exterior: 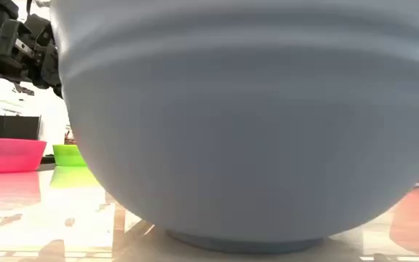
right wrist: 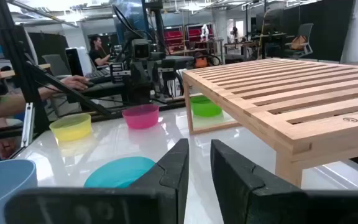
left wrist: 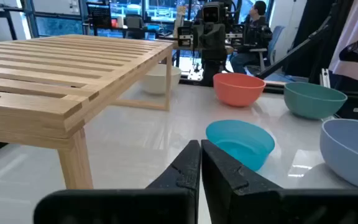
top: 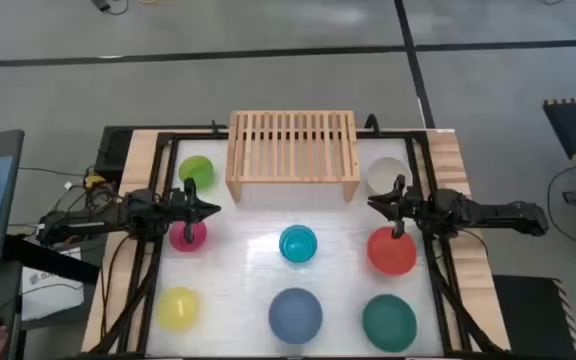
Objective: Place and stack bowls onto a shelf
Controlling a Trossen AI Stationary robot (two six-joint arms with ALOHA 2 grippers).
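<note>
The light-wood shelf (top: 293, 150) stands on its two side legs at the table's far middle, with nothing on its slatted top. Eight bowls rest on their bases on the white table: lime green (top: 196, 170), pink (top: 188, 235), yellow (top: 179, 307), cyan (top: 298, 243), slate blue (top: 296, 313), dark green (top: 389, 320), red (top: 392, 250), cream white (top: 386, 173). My left gripper (top: 213, 210) hovers by the pink bowl, shut (left wrist: 201, 155). My right gripper (top: 373, 203) hovers between the cream and red bowls, open by a narrow gap (right wrist: 199, 155).
A black frame and wooden side boards (top: 458, 160) border the table. The slate blue bowl (exterior: 246, 124) fills the low view, with the pink bowl (exterior: 6, 154) and lime green bowl (exterior: 68, 154) to one side. People sit at desks in the room beyond.
</note>
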